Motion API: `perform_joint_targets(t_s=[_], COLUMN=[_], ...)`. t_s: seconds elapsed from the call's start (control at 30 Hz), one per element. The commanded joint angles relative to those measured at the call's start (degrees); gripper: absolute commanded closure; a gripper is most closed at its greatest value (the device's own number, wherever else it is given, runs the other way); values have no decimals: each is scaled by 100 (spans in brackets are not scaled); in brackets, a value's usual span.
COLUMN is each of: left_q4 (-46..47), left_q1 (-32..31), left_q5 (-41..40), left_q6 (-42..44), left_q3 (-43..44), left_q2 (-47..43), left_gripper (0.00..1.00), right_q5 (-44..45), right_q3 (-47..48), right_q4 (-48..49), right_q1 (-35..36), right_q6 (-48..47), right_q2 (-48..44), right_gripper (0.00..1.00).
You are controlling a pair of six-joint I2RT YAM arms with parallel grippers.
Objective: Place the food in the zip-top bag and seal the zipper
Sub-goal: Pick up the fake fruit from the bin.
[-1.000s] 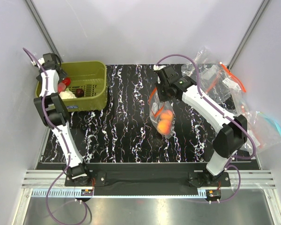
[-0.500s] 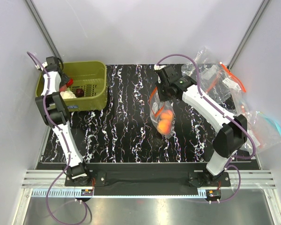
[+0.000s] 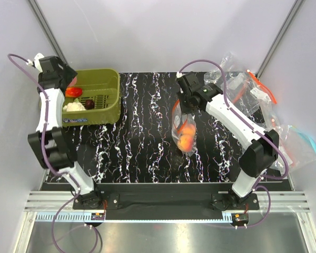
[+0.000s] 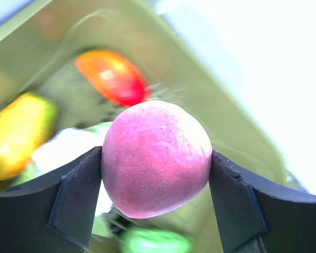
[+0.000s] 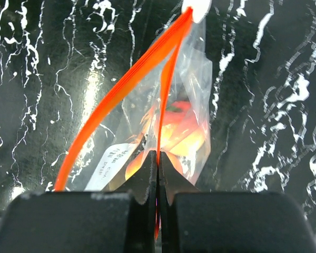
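your left gripper (image 4: 156,184) has its jaws clamped on a pink fruit (image 4: 156,153), with the green basket (image 4: 210,89) behind it. your right gripper (image 5: 158,167) pinches the bag (image 5: 197,79) by its orange zipper (image 5: 121,89), mouth gaping just beyond the jaws. next, likely: carry the fruit over and drop it into that opening.

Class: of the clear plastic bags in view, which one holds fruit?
The orange-zippered bag pinched by the right gripper, with orange fruits inside; the bags heaped at the right show none.

Clear crinkly plastic bag (image 3: 182,126); matt plum (image 4: 156,158); glossy tabletop (image 3: 131,137)
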Motion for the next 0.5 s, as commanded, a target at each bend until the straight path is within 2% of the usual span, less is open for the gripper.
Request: perform_joint_targets(t_s=[0.0, 0.07, 0.2, 0.37, 0.43, 0.47], left_q4=[908, 960, 1066, 742, 689, 715], left_q1=[-202, -369, -1116, -2274, -2531, -2715], left_q5=[661, 707, 1083, 1295, 1445, 1515], left_q6=[-250, -425, -698, -795, -918, -935], left_q3=[-417, -890, -1471, -1604, -1701, -1753], left_q2=[-887, -1441, -2285, -2901, -3102, -3173], left_gripper=[57, 57, 57, 57, 57, 57], right_q5=[346, 434, 488, 655, 401, -192], right_q3=[464, 579, 790, 1088, 1370, 1405], right_q4=[-474, -623, -870, -1343, -1494, -1451], right_q1=[-31, -31, -14, 4, 4, 12], right_q6=[236, 376, 412, 280, 149, 61], right_q2=[-114, -140, -394, -527, -536, -605], right_gripper=[100, 100, 100, 100, 100, 100])
